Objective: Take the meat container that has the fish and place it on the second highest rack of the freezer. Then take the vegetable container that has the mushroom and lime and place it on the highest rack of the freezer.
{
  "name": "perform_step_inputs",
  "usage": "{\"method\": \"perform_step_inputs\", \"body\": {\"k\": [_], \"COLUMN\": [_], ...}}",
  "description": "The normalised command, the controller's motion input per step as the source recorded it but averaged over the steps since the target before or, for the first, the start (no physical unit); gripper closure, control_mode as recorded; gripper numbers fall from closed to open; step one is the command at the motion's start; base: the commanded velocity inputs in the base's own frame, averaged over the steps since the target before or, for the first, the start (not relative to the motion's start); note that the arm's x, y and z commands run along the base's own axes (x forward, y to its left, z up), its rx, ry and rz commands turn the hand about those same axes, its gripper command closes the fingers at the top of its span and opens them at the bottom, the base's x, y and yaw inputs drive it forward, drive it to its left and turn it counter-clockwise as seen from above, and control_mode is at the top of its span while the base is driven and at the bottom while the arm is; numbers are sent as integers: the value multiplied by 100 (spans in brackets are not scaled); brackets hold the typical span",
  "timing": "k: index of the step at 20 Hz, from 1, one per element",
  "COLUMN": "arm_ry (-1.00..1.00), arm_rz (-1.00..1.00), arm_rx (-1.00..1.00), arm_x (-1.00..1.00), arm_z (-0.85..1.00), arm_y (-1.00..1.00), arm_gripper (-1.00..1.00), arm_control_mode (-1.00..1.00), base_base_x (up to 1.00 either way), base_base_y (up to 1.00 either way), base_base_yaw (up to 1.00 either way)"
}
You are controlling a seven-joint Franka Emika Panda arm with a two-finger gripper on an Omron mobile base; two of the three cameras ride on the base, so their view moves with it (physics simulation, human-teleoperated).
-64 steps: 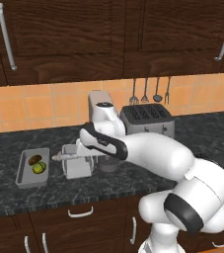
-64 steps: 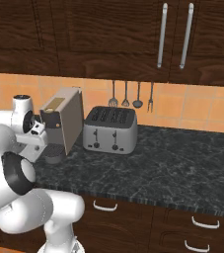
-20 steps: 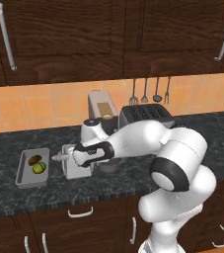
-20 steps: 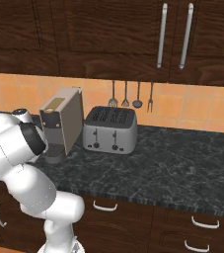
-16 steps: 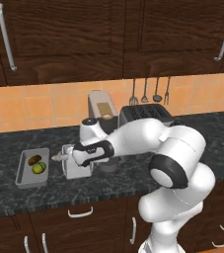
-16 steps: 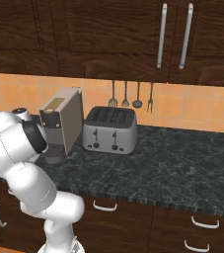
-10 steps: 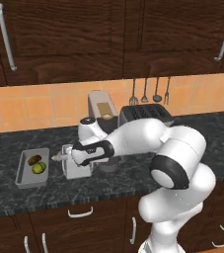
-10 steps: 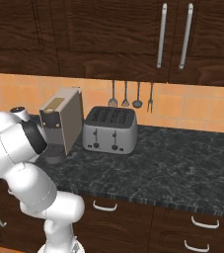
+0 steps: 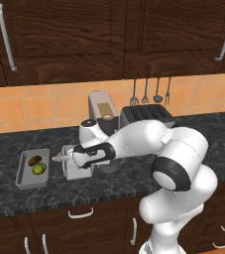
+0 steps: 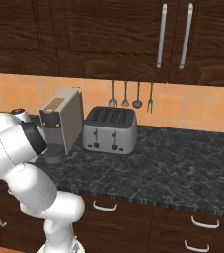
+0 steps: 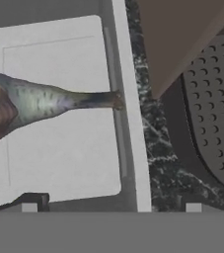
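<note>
The dark speckled counter (image 9: 134,181) runs under me, with a tan coffee machine (image 10: 63,123) and a silver toaster (image 10: 109,129) standing side by side at the back wall. On the counter's left part sit two grey trays just beside each other: the vegetable container (image 9: 32,168), holding the brown mushroom (image 9: 34,160) and the yellow-green lime (image 9: 38,168) close together, and to its right the meat container (image 11: 64,111), largely covered by my hand in the left base view. The fish (image 11: 39,103) lies across that tray's floor, its thin tail reaching the rim nearest the coffee machine's perforated drip plate (image 11: 214,104). My gripper (image 11: 111,206) hovers low over the meat container with its fingers spread wide, one tip over the tray floor, the other over the counter outside the rim, gripping nothing.
</note>
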Motion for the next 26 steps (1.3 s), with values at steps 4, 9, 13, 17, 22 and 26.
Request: {"method": "perform_step_inputs", "body": {"k": [4,9,13,17,22,26], "arm_ry": [0,1,4,6,1,0], "arm_rz": [-5,-4,-3,-4,-1,0], "arm_rx": [0,0,0,0,0,0], "arm_x": [-2,-12,-19,-31,-29,-4], "arm_z": [-7,-1,0,-12,-3,-1], "arm_y": [-41,-52,-43,-52,-27,0], "arm_gripper": [-100,-100,-100,-100,-100,-100], "arm_control_mode": [-100,-100,-100,-100,-100,-100], "base_base_x": [0,0,0,0,0,0], "base_base_y": [0,0,0,0,0,0], "base_base_yaw": [0,0,0,0,0,0]}}
